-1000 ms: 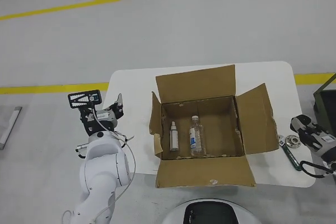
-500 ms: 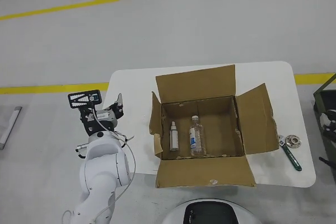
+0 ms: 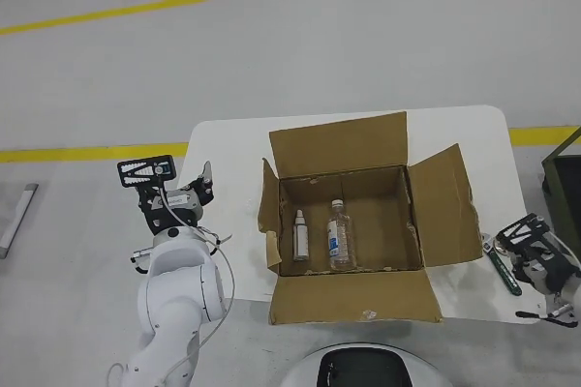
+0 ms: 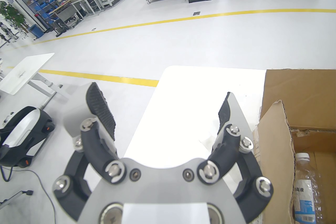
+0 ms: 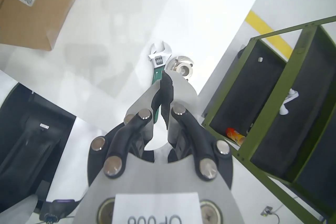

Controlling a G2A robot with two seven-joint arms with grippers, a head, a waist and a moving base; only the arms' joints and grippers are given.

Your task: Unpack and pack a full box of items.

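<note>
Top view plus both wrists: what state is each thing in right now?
Cardboard box: open, flaps spread.
Clear bottle: lying in the box, capped.
Spray bottle: lying in the box.
Wrench: flat on the table.
Left gripper: fingers open, empty.
Right gripper: fingers shut, over the wrench.

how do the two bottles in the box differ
The spray bottle is slim and whitish; the clear bottle is wider and see-through. The clear bottle is also longer than the spray bottle and carries a label. Both lie flat in the box, side by side, tops pointing the same way.
</note>
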